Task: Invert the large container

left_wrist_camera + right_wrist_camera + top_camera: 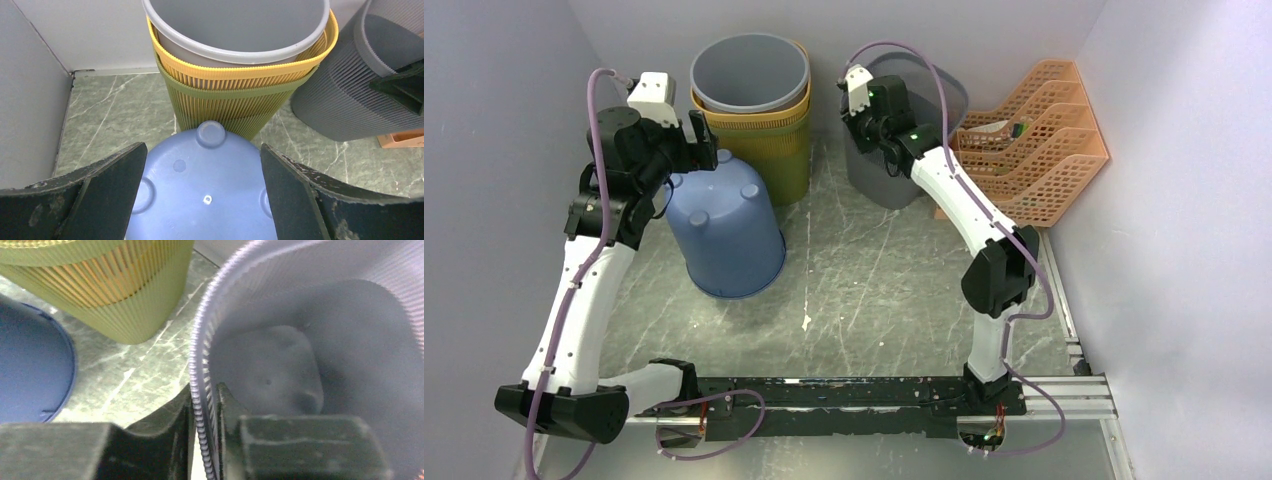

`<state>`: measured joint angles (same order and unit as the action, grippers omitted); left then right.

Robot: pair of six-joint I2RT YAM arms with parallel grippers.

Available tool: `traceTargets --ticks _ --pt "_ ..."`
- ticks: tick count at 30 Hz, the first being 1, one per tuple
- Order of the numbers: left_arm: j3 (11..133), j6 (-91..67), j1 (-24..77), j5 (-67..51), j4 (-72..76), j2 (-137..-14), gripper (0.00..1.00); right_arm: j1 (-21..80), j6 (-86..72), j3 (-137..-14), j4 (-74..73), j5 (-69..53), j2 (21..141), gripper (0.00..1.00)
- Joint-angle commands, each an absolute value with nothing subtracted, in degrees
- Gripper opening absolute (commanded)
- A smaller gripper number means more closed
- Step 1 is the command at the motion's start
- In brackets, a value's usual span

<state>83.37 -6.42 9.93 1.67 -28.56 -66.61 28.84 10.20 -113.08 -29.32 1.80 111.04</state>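
Top external takes in the whole table (874,290). The grey ribbed bin (879,185) stands upright at the back, right of the stacked bins (754,95) and just beside an orange file rack (1034,140), with the right gripper (864,130) at its left rim. The left gripper (702,150) hangs over the upturned blue bin (724,225).

Left wrist adds that its jaws stand wide apart, holding nothing, above the blue bin's footed base.

Right wrist alone shows the grip: one finger is inside the grey ribbed bin and one outside, pinched onto the rim, with the bin's floor visible below.
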Motion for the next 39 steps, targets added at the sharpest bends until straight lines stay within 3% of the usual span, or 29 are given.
traceTargets --ticks 1,5,8,15,22,29,39 --pt "83.3 -6.1 10.3 1.5 -27.4 -65.1 0.95 26.8 7.6 -110.6 -30.8 -2.6 108.8 0.11" --pt "83.6 -6.0 10.3 1.8 -27.7 -64.7 0.95 26.5 5.1 -110.1 -30.9 -5.6 107.5 0.01" --pt "83.7 -5.8 10.3 2.1 -27.9 -64.2 0.95 26.4 1.3 -107.8 -29.0 -10.6 104.5 0.0" --pt "85.0 -5.9 10.3 2.4 -28.7 -64.0 0.95 26.5 -19.9 -90.3 -6.4 -24.5 87.5 0.0" --pt "86.0 -5.9 10.3 2.4 -29.5 -63.4 0.95 27.9 -33.4 -68.2 7.8 -17.0 69.7 0.0" --pt "87.1 -6.2 10.3 1.8 -29.9 -62.8 0.95 27.9 -40.5 -52.2 8.4 -9.6 54.1 0.0" --pt "88.0 -6.2 10.3 1.4 -31.3 -62.1 0.95 29.4 -53.9 -35.2 24.9 -14.5 48.9 0.0"
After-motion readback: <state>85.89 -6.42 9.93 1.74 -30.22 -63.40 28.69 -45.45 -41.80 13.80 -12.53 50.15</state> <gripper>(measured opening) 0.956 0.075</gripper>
